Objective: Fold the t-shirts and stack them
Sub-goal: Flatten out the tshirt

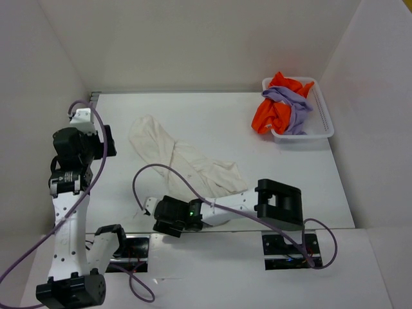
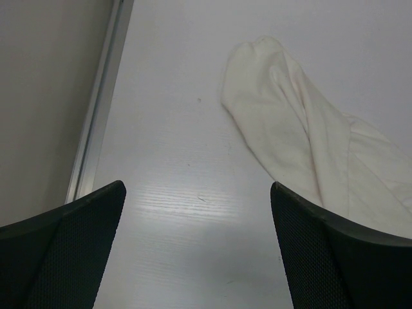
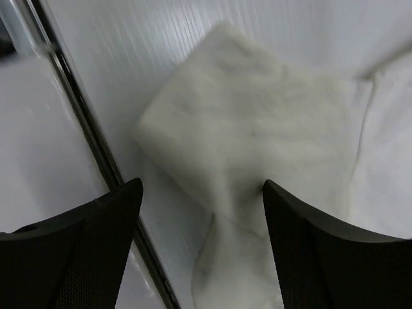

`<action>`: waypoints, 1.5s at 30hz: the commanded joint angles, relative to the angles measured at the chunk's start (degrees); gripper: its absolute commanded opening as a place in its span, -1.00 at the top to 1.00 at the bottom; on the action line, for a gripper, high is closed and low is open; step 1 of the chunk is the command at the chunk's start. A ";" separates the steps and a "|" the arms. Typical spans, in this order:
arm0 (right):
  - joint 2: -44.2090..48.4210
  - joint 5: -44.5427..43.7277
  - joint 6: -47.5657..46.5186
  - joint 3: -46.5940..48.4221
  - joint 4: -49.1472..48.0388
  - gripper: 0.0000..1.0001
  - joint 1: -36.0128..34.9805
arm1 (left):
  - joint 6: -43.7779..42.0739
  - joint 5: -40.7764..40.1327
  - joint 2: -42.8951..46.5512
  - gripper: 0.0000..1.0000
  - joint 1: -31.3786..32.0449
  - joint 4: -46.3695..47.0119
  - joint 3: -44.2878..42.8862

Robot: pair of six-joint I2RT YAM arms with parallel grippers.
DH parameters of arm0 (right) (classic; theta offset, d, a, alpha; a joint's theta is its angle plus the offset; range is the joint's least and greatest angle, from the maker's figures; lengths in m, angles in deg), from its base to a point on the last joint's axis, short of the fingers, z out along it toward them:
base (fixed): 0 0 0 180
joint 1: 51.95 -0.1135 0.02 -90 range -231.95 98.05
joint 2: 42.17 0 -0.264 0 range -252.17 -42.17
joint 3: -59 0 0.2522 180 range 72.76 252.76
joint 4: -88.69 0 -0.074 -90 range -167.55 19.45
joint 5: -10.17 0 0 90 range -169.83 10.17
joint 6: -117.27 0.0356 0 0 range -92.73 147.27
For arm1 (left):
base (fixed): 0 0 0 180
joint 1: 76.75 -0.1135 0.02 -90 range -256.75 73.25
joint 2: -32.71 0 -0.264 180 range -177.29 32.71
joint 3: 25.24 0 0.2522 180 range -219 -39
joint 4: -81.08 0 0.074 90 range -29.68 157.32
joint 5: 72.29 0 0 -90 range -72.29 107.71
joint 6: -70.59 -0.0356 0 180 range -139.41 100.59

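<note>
A cream t-shirt (image 1: 177, 161) lies crumpled on the white table, stretching from the back left toward the near middle. My left gripper (image 1: 108, 141) is open and empty over bare table, left of the shirt; the shirt's far end shows in the left wrist view (image 2: 290, 122), up and to the right of the gripper (image 2: 196, 190). My right gripper (image 1: 167, 222) reaches left along the table's near edge. In the right wrist view it (image 3: 203, 187) is open, its fingers either side of a corner of the cream shirt (image 3: 251, 135).
A white basket (image 1: 322, 119) at the back right holds an orange shirt (image 1: 270, 112) and a purple shirt (image 1: 293, 106). White walls enclose the table. A metal rail (image 2: 96, 122) runs along the left edge, and another one (image 3: 96, 148) along the near edge.
</note>
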 commanded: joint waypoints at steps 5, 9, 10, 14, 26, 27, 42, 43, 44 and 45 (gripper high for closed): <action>-6.83 -4.45 1.91 7.61 -6.85 -0.41 -1.26 | 0.20 -1.80 3.29 -0.99 -0.45 0.37 0.26; -7.46 -5.07 3.06 6.29 -8.09 0.51 -1.26 | -0.33 -1.80 3.82 -0.99 -0.45 0.37 0.26; -7.46 -5.07 3.06 6.29 -8.09 0.78 -1.26 | -0.33 -1.80 3.82 -0.99 -0.45 0.37 0.26; -3.96 -8.57 3.68 5.77 -6.86 1.00 -1.26 | -0.33 -1.80 4.44 -0.99 -0.98 -0.16 0.26; 20.23 -21.42 9.56 17.44 2.55 1.00 24.73 | -9.46 6.19 -4.43 -0.99 -0.98 1.69 -5.26; 20.23 -20.38 9.57 18.94 3.15 1.00 27.46 | -9.47 6.98 -5.83 -0.99 -0.98 2.30 -7.36; 6.85 -9.25 9.04 39.23 13.98 -0.98 45.06 | -19.13 6.21 -20.88 -0.99 8.60 -0.95 -12.14; 9.05 -6.33 9.91 35.25 13.97 -0.94 44.54 | -19.14 6.19 -20.35 -0.99 8.60 -0.95 -10.04; 14.11 -3.87 10.53 30.95 12.84 -0.91 44.54 | -19.14 6.19 -19.65 -0.99 9.12 -0.95 -9.06; 16.95 -1.14 11.06 21.77 11.00 -0.84 42.88 | -19.14 6.19 -19.65 -0.99 9.13 -0.95 -8.18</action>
